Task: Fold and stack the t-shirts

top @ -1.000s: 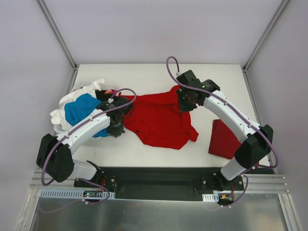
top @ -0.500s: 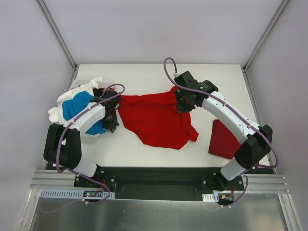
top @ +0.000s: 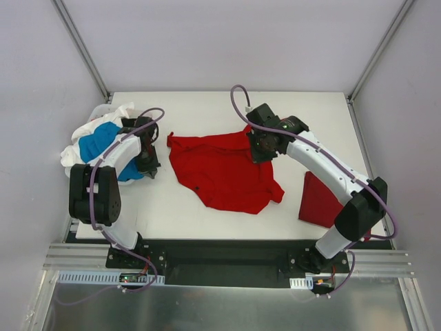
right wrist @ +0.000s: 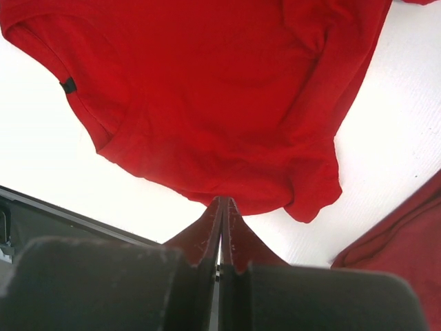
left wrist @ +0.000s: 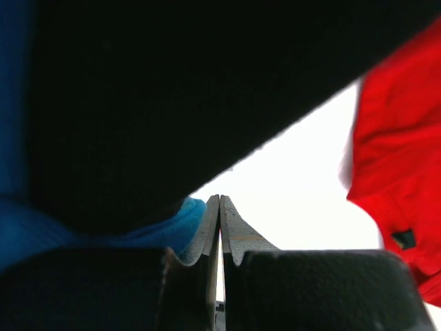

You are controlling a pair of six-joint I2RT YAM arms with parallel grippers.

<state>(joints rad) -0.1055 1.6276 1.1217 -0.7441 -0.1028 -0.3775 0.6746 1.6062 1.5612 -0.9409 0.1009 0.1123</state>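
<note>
A bright red t-shirt (top: 224, 172) lies spread and rumpled mid-table, also in the right wrist view (right wrist: 207, 89) and at the right of the left wrist view (left wrist: 400, 138). A heap of t-shirts sits at the left edge: blue (top: 93, 146), white (top: 103, 117). My left gripper (top: 147, 167) is shut beside this heap; blue cloth (left wrist: 165, 224) touches the outside of one finger and black cloth (left wrist: 172, 103) hangs over it. My right gripper (top: 264, 147) hovers over the red shirt's far right part, shut (right wrist: 222, 200), no cloth seen between its fingers.
A folded dark red square (top: 318, 200) lies at the right near edge, its corner showing in the right wrist view (right wrist: 406, 241). The white table (top: 207, 110) is walled on three sides. A black rail (right wrist: 41, 221) runs along the near edge.
My left arm swung left off the red shirt's left edge, pushing the blue and white heap toward the table's left edge. The right gripper barely moved. The red shirt's left part now lies uncovered.
</note>
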